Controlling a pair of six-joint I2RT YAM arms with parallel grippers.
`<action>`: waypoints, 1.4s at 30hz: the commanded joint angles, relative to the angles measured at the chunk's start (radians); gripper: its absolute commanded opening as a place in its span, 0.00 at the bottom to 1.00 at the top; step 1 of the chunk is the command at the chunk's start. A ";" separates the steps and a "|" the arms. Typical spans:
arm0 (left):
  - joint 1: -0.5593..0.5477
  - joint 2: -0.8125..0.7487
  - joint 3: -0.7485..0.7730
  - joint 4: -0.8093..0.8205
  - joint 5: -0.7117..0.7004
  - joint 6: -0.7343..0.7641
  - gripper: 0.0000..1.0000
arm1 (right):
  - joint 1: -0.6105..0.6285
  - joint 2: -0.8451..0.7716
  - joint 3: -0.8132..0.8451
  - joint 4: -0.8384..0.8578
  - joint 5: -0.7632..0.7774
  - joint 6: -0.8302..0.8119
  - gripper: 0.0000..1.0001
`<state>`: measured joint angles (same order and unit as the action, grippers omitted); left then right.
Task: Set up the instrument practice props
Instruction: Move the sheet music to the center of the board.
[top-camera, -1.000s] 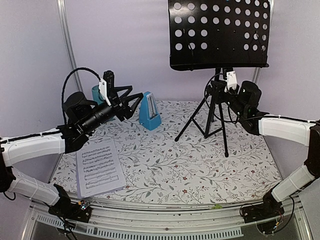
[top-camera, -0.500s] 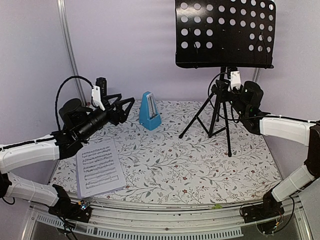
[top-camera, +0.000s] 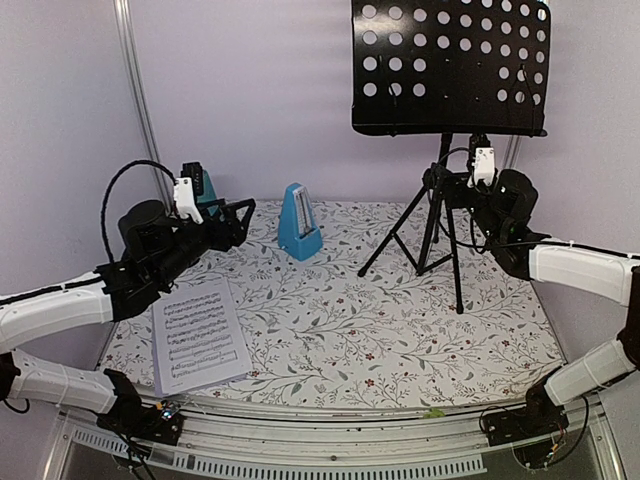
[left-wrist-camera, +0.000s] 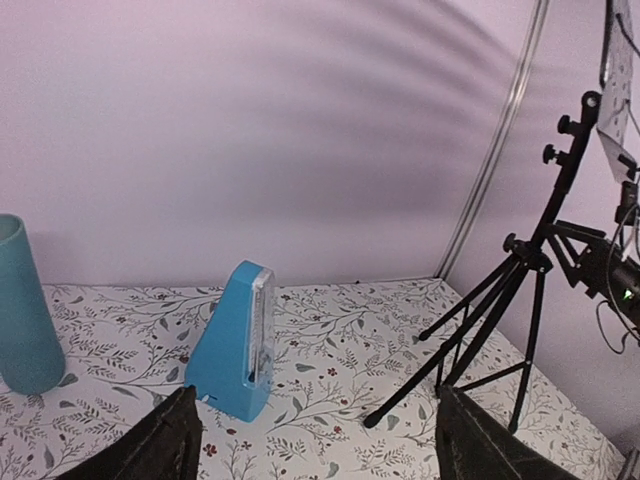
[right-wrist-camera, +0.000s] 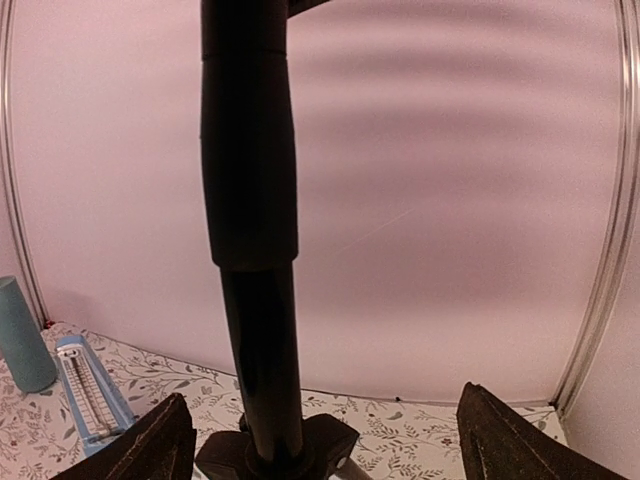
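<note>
Stand step looks done to me: the music stand (top-camera: 448, 70) is upright at the back right of the desk (top-camera: 400, 330), all three legs down, tray (top-camera: 400, 110) high and bare as far as I can see; my right tool (top-camera: 447, 188) sits round the pole (right-wrist-camera: 250, 200) with its jaws spread wide, pole between them and touching neither side, so nothing is held. My left tool (top-camera: 243, 220) is also wide open and empty, hovering over the back left of the desk and aimed at the blue metronome (left-wrist-camera: 232, 345), which stands upright by the back wall, just right of the teal cup (left-wrist-camera: 25, 305) and well apart from the stand's legs. The white sheet-music page (top-camera: 200, 335) lies flat near the front left, by my left arm; a 2nd page I can't pick out. So, imo, next is paper onto the tray. That calls for backing the right tool straight off the pole without clipping it, since the tripod looks tippy; then dropping the left tool to the page. Flat paper gives no edge to bite, so prob. a corner pinch or a slide to the desk's edge first.
</note>
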<state>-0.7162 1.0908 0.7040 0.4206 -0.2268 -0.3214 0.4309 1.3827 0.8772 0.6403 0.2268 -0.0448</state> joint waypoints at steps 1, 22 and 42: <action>0.017 -0.051 -0.001 -0.173 -0.170 -0.114 0.81 | -0.002 -0.071 -0.046 -0.002 0.078 0.033 0.99; 0.254 -0.231 -0.163 -0.979 -0.246 -0.817 0.83 | 0.056 -0.317 -0.182 -0.413 0.092 0.357 0.99; 0.638 -0.015 -0.366 -0.602 0.078 -0.624 0.92 | 0.201 -0.360 -0.216 -0.575 -0.039 0.492 0.99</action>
<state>-0.0879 1.0344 0.3553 -0.2943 -0.2455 -0.9974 0.5987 1.0100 0.6678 0.0837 0.2260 0.4271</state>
